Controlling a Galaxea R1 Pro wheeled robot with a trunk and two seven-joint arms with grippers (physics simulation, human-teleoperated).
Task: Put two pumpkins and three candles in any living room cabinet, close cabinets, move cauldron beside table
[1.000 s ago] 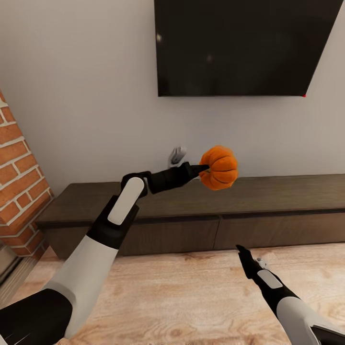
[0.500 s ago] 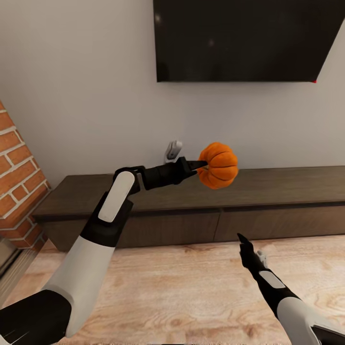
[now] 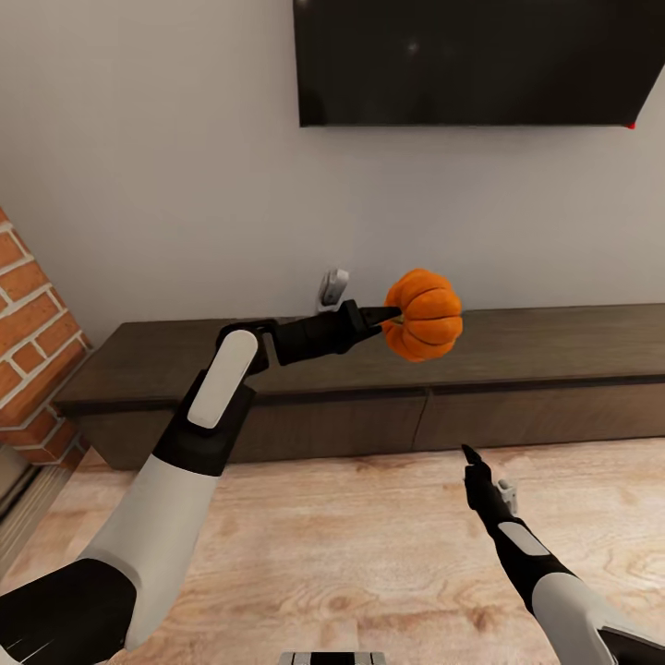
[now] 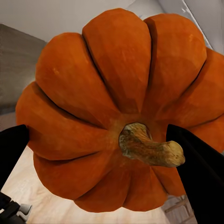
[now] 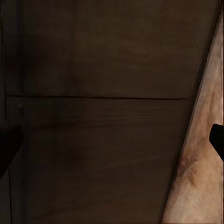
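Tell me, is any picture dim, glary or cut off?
Head view: evenly lit, faint glints on the TV. Left wrist view: the pumpkin is close, bright and sharp, the room behind soft. Right wrist view: the cabinet front is dim and shadowy.

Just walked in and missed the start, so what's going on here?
The robot's left hand holds an orange pumpkin in the air above the long dark cabinet under the TV. The drawer fronts look closed. The right hand hangs low in front of the cabinet, above the wood floor, carrying nothing.
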